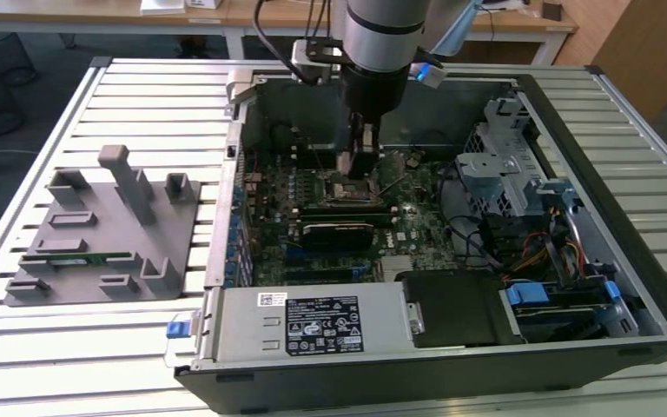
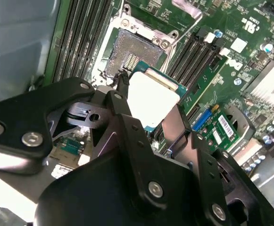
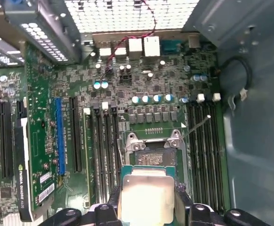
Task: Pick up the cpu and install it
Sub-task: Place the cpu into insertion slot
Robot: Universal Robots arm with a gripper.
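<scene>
Hanging upright inside the computer case [image 1: 450,372]: arm [image 1: 382,39] | gripper [image 1: 358,174] clamped on the cpu [image 2: 153,99] | bare socket [image 2: 133,52] just below its fingertips

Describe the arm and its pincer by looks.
The arm is a silver-grey cylinder ending in a black wrist, with a blue cap and black cables alongside. The pincer is black, built of hinged plates with silver screws.

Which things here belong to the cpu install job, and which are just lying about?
In the job:
cpu, gripped in the tool
empty socket on the motherboard

Not in the job:
grey fixture beside the case
green memory stick in that fixture
graphics card
drive cage
</scene>
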